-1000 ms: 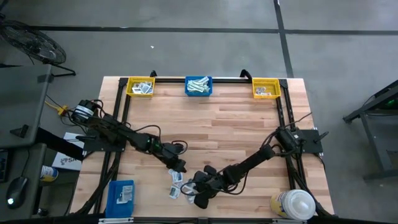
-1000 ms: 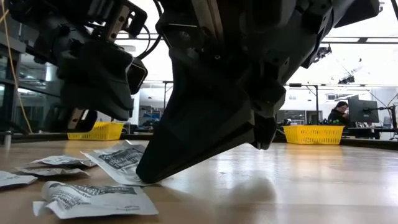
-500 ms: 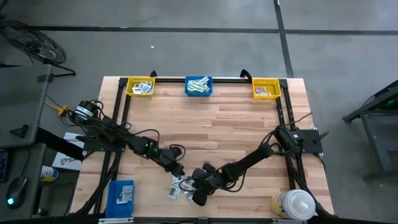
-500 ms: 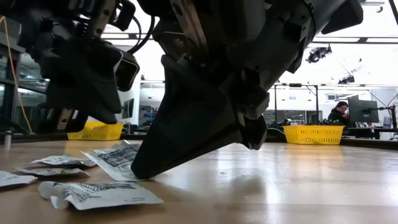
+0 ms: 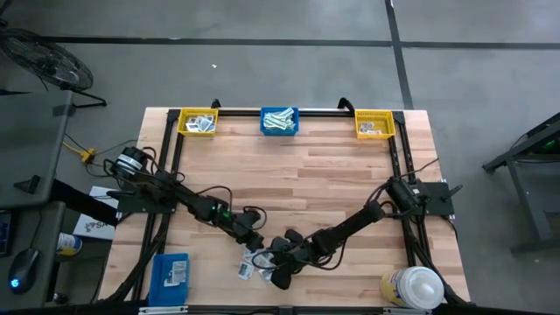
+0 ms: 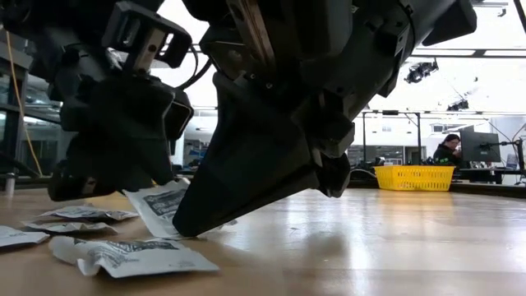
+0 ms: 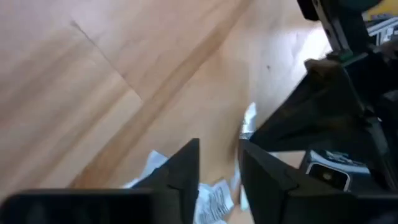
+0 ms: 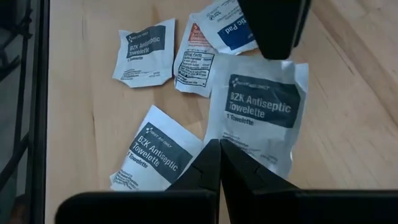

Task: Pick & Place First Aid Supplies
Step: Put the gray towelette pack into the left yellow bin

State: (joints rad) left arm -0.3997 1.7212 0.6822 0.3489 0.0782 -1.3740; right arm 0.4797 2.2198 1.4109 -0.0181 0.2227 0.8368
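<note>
Since the earlier frame, the left gripper (image 5: 253, 243) has dropped lower and nearer the packets by the counter's front edge, and in the low view one towelette packet (image 6: 164, 207) still tilts up off the wood between the two grippers.

Going from the left: a blue box (image 5: 171, 272) sits at the front left corner of the counter (image 5: 315, 175), apart from the work. Next, the left gripper reaches in at a slant, fingers (image 7: 180, 171) a little apart in its wrist view; whether they touch the raised packet I cannot tell. That narrow spread suits slipping onto a thin paper edge, I judge.

Then the packets (image 5: 248, 263), a small loose cluster near the front edge, left of centre. The right wrist view shows several squarish white ones (image 8: 264, 112) printed as antiseptic towelettes.

The right gripper (image 5: 278, 274) rests just beside them, its fingertips pressed together into a wedge on the wood at a packet's edge, probably to pin or lever the paper so the other gripper can take it.

Along the back edge stand a yellow bin (image 5: 197, 122), a blue bin (image 5: 279, 121) and another yellow bin (image 5: 374, 125), already holding packets, likely the drop points. A white-capped bottle (image 5: 411, 286) sits at the front right corner.
</note>
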